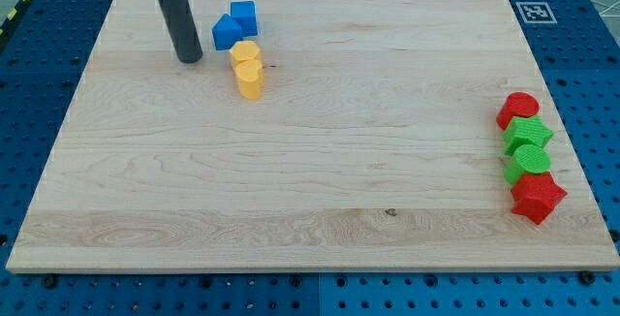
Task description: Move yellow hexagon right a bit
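Observation:
Two yellow blocks touch near the view's upper left: the upper one [246, 54] looks like the hexagon, the lower one [251, 79] has a rounded shape I cannot name. My tip [189, 59] rests on the board to the left of the upper yellow block, a short gap apart. Two blue blocks [235, 24] sit just above the yellow pair.
At the view's right edge stands a column of blocks: a red round block [518, 109], a green star-like block [527, 135], a green round block [529, 161] and a red star-like block [537, 198]. A fiducial marker [533, 12] lies at the top right corner.

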